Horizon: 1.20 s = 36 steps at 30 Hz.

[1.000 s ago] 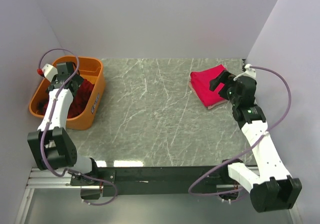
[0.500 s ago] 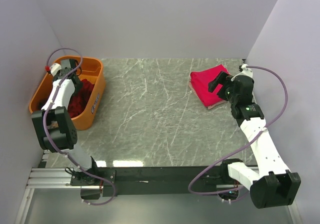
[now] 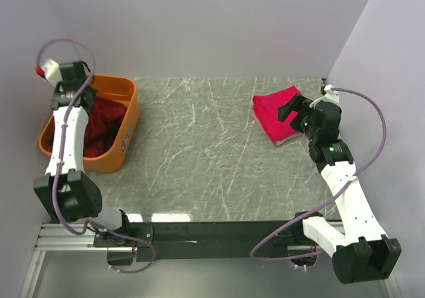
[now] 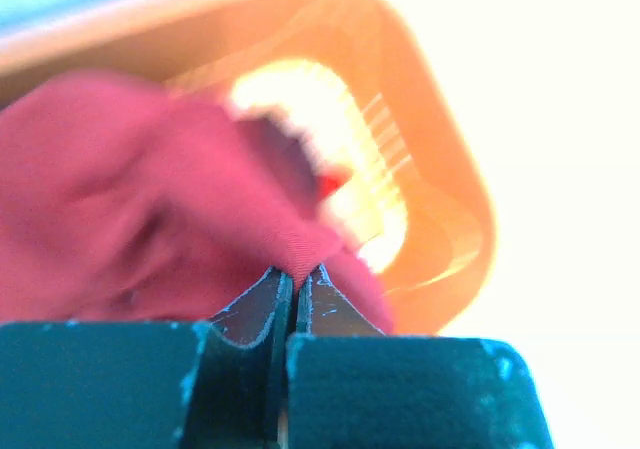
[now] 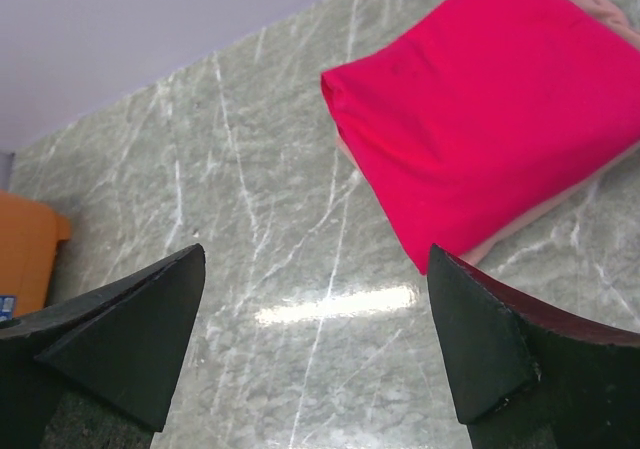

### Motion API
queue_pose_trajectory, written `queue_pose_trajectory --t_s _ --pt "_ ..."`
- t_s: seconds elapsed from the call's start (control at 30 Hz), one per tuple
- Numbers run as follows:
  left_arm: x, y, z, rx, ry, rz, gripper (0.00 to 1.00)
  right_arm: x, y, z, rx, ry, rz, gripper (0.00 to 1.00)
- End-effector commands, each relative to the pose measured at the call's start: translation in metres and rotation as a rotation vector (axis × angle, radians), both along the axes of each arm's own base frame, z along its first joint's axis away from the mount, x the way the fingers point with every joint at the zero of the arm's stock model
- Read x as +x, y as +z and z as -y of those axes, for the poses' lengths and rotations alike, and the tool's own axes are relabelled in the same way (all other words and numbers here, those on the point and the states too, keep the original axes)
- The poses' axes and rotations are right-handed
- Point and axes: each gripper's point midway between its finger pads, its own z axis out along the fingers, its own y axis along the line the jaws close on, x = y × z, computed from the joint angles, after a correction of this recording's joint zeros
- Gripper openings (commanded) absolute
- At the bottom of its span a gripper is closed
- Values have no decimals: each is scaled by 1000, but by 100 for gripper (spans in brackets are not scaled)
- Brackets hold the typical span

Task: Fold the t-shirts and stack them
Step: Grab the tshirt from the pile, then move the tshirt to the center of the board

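A heap of dark maroon t-shirts point(image 3: 99, 122) lies in the orange tub point(image 3: 129, 122) at the table's left. My left gripper point(image 4: 297, 274) is shut on a fold of a maroon t-shirt point(image 4: 150, 189) and holds it up above the tub point(image 4: 445, 199). Seen from the top, the left gripper point(image 3: 81, 97) hangs over the tub's far end. A folded crimson-pink t-shirt point(image 3: 271, 112) lies at the far right, on a paler layer. My right gripper point(image 3: 289, 109) hovers over its right part, open and holding nothing. In the right wrist view the folded shirt point(image 5: 490, 129) lies beyond the gripper point(image 5: 315, 259).
The grey marble table point(image 3: 199, 152) stretches between the tub and the folded shirt. Purple walls close in the left, back and right sides. A corner of the tub point(image 5: 25, 259) shows at the left of the right wrist view. Cables loop off both wrists.
My left gripper dipped into the tub, shut on a maroon t-shirt and rose toward the back wall, pulling cloth up. The right arm shifted only slightly and stayed open.
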Motion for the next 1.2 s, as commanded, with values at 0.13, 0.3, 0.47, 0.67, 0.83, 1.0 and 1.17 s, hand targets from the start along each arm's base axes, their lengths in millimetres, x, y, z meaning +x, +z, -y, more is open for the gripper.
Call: queue_pose_trajectory --t_s 0.13,0.3,0.47,0.67,0.83,1.0,1.17 --pt "-3 175 -7 151 -9 358 1 -3 27 -2 0 19 113 97" --pt "-6 260 25 195 -195 588 1 -6 35 -3 4 26 142 97" --pt "-17 318 72 184 -401 767 1 -8 38 -4 9 33 169 97" --pt "-34 371 194 197 -832 926 1 -10 45 -11 13 73 202 97" --pt "-58 395 276 157 -1121 1038 1 -11 49 -12 16 86 221 96" --pt "-95 410 341 97 -1356 1162 1 -17 52 -8 10 60 232 96" --pt "-74 378 358 44 -1367 1101 1 -28 49 8 -3 -27 214 96"
